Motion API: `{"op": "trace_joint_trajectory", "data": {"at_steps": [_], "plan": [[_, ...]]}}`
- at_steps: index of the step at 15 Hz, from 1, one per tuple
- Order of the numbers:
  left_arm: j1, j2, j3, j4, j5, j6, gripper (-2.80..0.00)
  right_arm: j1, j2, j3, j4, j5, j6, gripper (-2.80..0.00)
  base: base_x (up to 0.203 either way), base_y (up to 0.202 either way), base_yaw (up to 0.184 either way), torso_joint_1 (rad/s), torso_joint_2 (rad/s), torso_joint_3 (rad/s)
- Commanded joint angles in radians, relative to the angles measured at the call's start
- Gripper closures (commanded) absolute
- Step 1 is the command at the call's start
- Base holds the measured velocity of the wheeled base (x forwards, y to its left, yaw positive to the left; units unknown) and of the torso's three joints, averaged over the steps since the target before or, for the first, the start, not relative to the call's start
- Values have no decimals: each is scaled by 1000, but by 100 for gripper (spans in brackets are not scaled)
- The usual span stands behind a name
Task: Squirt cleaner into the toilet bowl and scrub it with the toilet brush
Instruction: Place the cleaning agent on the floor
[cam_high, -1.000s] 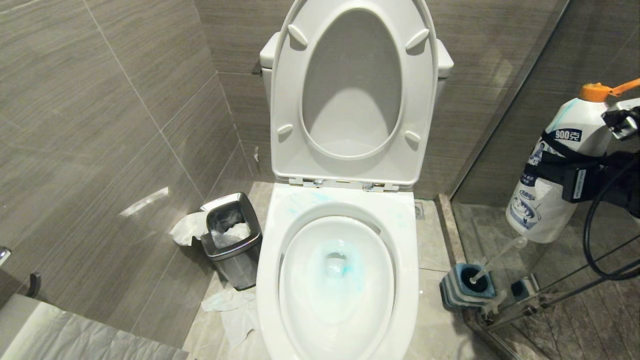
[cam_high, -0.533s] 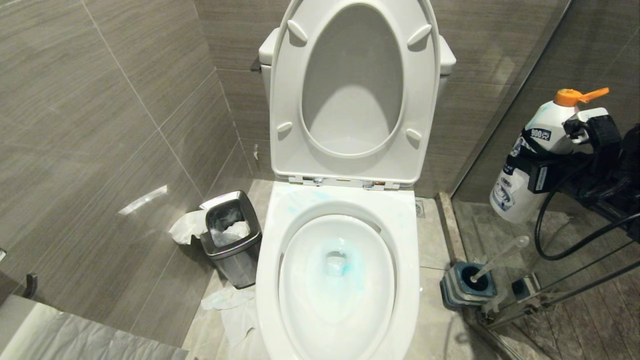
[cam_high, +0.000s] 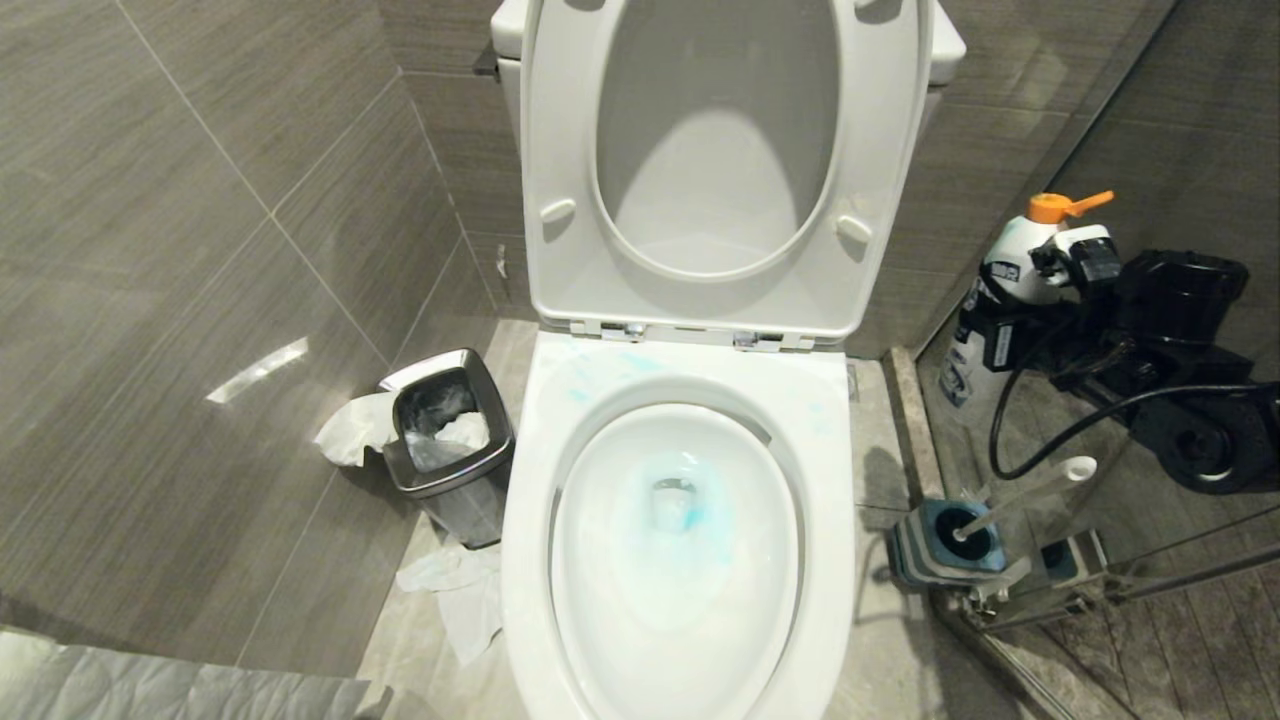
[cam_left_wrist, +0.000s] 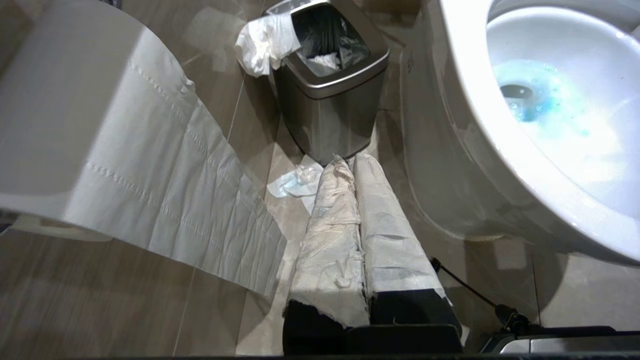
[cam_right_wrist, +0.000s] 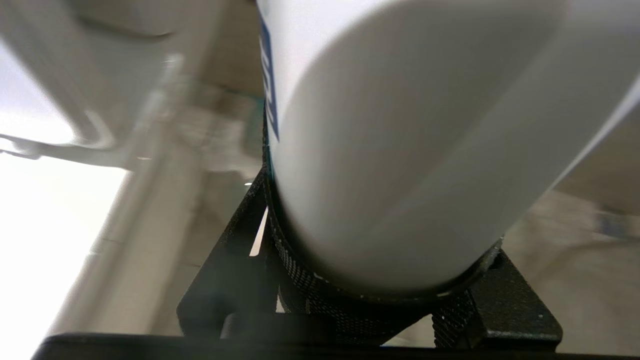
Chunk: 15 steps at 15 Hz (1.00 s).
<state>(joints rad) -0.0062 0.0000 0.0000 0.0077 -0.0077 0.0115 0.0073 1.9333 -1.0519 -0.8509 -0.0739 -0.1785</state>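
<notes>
Left gripper (cam_left_wrist: 345, 225), its two fingers (cam_left_wrist: 330, 240) wrapped in white tissue and lying pressed together, is pointing toward a steel waste bin (cam_left_wrist: 332, 105) standing on the tiled floor (cam_left_wrist: 505, 270). Crumpled tissue (cam_left_wrist: 262, 42) is hanging over the bin's rim, and another scrap (cam_left_wrist: 295, 180) is lying below it. The toilet bowl (cam_left_wrist: 480, 165) is sitting just beside the bin, holding turquoise cleaner (cam_left_wrist: 537, 97) around its drain. A perforated paper sheet (cam_left_wrist: 165, 165), possibly from a roll, is draping across the near side.

Steel waste bin (cam_high: 445, 440), crumpled tissue (cam_high: 455, 590) on floor, perhaps toilet roll (cam_left_wrist: 65, 115)
</notes>
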Motion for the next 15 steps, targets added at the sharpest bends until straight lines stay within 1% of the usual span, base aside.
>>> {"op": "trace_joint_trajectory", "data": {"at_steps": [1, 5, 8, 9, 12, 13, 15], "plan": [[0, 2, 2, 0, 0, 1, 0, 47, 87, -67, -6, -26, 4, 0, 0, 0, 0, 5, 6, -198], [0, 2, 2, 2, 0, -2, 0, 63, 180, -187, -7, -34, 4, 0, 0, 0, 0, 5, 4, -201], [0, 2, 2, 0, 2, -5, 0, 63, 231, -257, -8, -55, 5, 0, 0, 0, 0, 4, 0, -204], [0, 2, 2, 0, 2, -6, 0, 63, 244, -271, -24, -58, 4, 0, 0, 0, 0, 7, 2, -203], [0, 2, 2, 0, 2, -7, 0, 63, 313, -320, -145, -66, -1, 0, 0, 0, 0, 5, 0, -199], [0, 2, 2, 0, 2, -7, 0, 63, 330, -338, -172, -81, -1, 0, 0, 0, 0, 9, 2, -199], [0, 2, 2, 0, 2, -7, 0, 64, 334, -344, -174, -89, -1, 0, 0, 0, 0, 3, 1, -198]]}}
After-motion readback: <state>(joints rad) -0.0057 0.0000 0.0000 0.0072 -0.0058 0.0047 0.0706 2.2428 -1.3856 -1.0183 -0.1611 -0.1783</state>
